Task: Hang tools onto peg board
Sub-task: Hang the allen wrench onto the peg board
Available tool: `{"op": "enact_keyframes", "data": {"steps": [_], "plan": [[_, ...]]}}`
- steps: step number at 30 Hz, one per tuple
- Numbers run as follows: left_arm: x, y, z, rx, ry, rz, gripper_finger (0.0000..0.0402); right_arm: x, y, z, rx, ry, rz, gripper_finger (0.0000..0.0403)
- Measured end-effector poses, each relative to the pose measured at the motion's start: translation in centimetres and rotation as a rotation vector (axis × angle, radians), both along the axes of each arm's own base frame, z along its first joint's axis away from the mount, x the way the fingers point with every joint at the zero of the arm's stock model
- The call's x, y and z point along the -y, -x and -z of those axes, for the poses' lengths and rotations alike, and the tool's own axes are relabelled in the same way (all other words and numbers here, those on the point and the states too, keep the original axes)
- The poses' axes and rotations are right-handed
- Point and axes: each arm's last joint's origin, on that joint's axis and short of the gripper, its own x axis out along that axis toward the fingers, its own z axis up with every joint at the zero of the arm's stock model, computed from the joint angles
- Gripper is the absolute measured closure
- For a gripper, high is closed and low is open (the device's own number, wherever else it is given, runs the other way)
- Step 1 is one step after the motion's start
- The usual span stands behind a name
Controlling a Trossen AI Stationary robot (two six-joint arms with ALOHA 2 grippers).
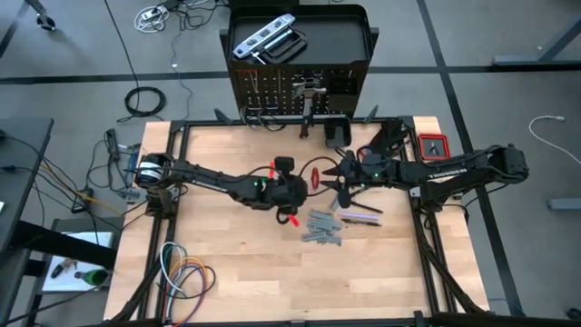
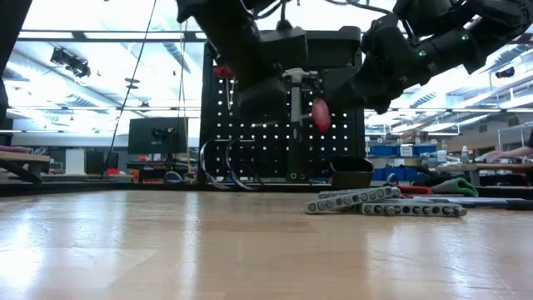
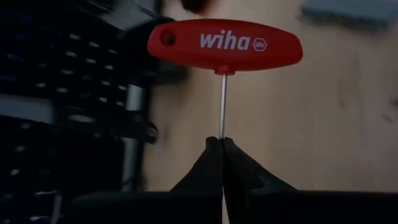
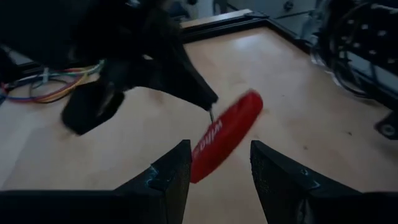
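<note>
My left gripper (image 3: pixel 222 144) is shut on a T-handle key with a red handle (image 3: pixel 225 45) and a thin steel shaft, held over mid-table (image 1: pixel 315 176). My right gripper (image 4: pixel 221 171) is open, and its two fingertips stop just short of that red handle (image 4: pixel 224 134). Behind them stands the black peg board (image 1: pixel 272 91) with a hammer (image 1: pixel 309 91) hanging on it. A silver level (image 1: pixel 261 38) and a black clamp (image 1: pixel 289 47) lie in its top tray. Grey beams with rows of holes (image 1: pixel 322 229) lie on the table. My left gripper pinches the key's thin steel shaft (image 3: pixel 222 124) between its two fingertips, at the end away from the handle. The fingers lie along the shaft, slanting downward and pointing toward the table's right. The key is lifted clear of the table (image 2: pixel 321 115), its red handle standing crosswise beyond the fingertips.
Dark thin screwdrivers (image 1: pixel 363 214) lie right of the grey beams. Coiled coloured cables (image 1: pixel 186 272) sit at the near left corner. A small box (image 1: pixel 433 145) rests at the far right edge. Bare wood (image 1: pixel 272 282) spreads across the near half of the table.
</note>
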Motion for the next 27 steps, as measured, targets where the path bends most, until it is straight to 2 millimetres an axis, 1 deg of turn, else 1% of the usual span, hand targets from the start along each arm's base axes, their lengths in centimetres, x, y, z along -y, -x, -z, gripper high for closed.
{"op": "enact_keyframes", "data": {"steps": [3, 9, 13, 15, 17, 21, 22, 25, 27], "plan": [[0.1, -0.3, -0.4, 0.055, -0.028, -0.014, 0.0401, 0.1, 0.0, 0.0, 0.003, 0.011, 0.035, 0.0228], [0.4, -1.1, -1.1, 0.129, -0.059, 0.023, 0.0401, 0.2, -0.2, -0.6, 0.067, 0.015, 0.033, 0.0212], [0.8, -1.6, -1.8, 0.189, -0.083, 0.058, 0.0401, 0.1, -0.3, -0.8, 0.084, 0.030, 0.022, 0.0215], [0.8, -1.7, -1.9, 0.199, -0.093, 0.069, 0.0401, 0.2, -0.3, -0.9, 0.094, 0.045, 0.017, 0.0230], [0.8, -1.8, -1.9, 0.191, -0.103, 0.076, 0.0401, 0.1, -0.3, -1.0, 0.103, 0.053, 0.010, 0.0256], [0.7, -1.7, -1.7, 0.171, -0.093, 0.081, 0.0401, 0.1, -0.3, -1.0, 0.096, 0.074, -0.002, 0.0331], [0.7, -1.7, -1.7, 0.172, -0.088, 0.080, 0.0402, 0.1, -0.3, -1.0, 0.095, 0.083, -0.011, 0.0339], [0.6, -1.7, -1.7, 0.198, -0.055, 0.057, 0.0398, 0.1, -0.3, -1.0, 0.090, 0.102, -0.026, 0.0338], [0.5, -1.6, -1.5, 0.196, -0.016, 0.065, 0.0386, 0.1, -0.3, -0.9, 0.084, 0.101, -0.028, 0.0338]]}}
